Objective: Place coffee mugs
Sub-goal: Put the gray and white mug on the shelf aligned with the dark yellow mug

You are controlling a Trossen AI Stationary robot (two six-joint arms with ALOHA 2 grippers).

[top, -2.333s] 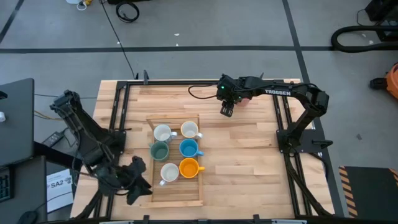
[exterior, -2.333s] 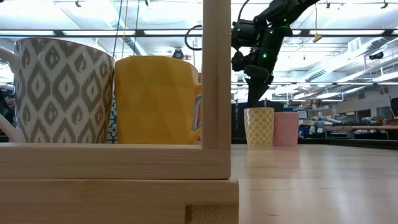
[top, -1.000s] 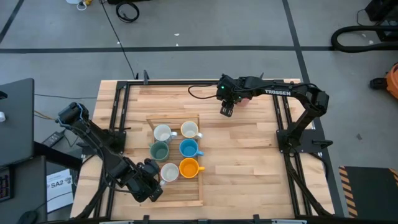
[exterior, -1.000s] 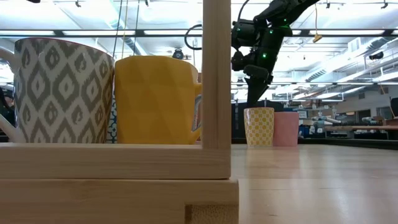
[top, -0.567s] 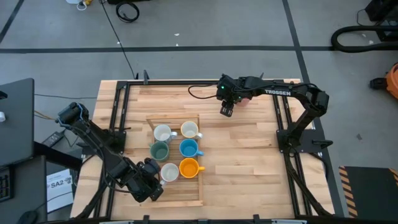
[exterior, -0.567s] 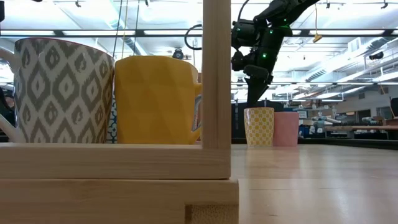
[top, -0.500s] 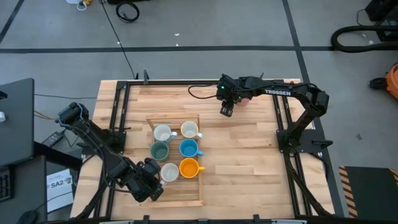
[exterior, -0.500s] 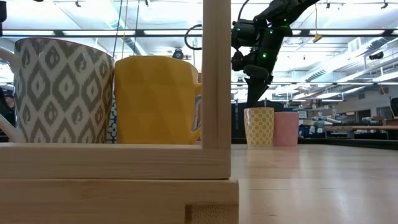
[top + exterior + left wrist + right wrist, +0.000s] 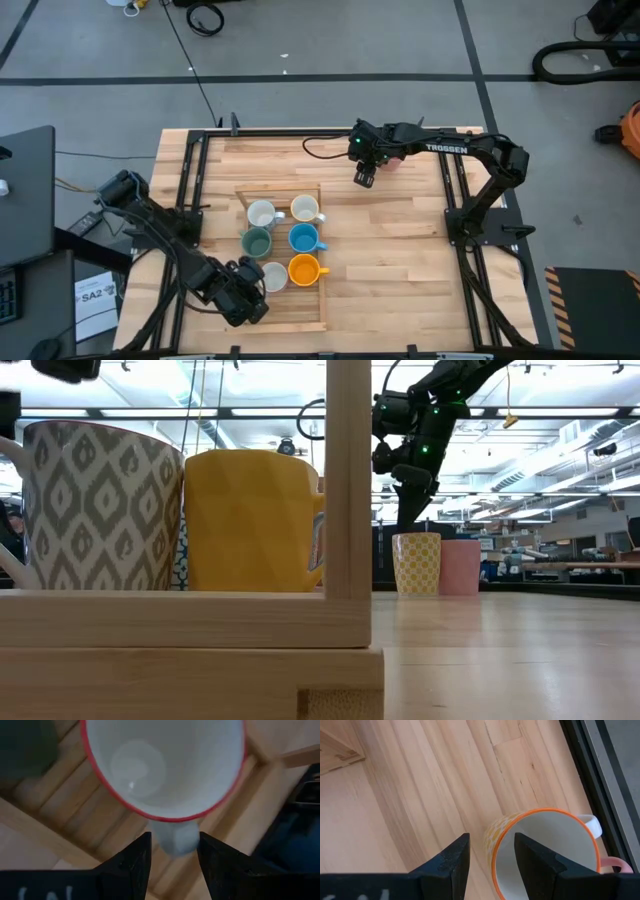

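Six coffee mugs stand in the wooden tray (image 9: 321, 300). The near-left one is a white mug (image 9: 276, 277) with a red rim (image 9: 165, 815). My left gripper (image 9: 174, 840) is open just above it, a finger on either side of its handle. At the table's far side a yellow-patterned mug (image 9: 540, 855) stands beside a pink mug (image 9: 460, 567). My right gripper (image 9: 491, 840) hangs open over the yellow mug's rim, one finger outside the wall and one over the hollow. My left gripper comes slanting down from the table's near-left side, and the white mug's handle (image 9: 174, 834) fills the gap between its fingers. I cannot tell whether they touch it. The mug stands upright in the tray. My right gripper: I cannot tell whether it touches the yellow mug.
The other mugs in the tray are two white (image 9: 262, 214) (image 9: 305, 208), a teal (image 9: 257, 242), a blue (image 9: 303, 237) and an orange one (image 9: 304, 269). The tray's near end (image 9: 285, 312) holds no mug. Black frame rails (image 9: 455, 200) run along the table's sides.
My left gripper has come well down and toward the white mug in the tray, its fingers as wide apart as before. Part of that arm now shows at the top left of the low view.
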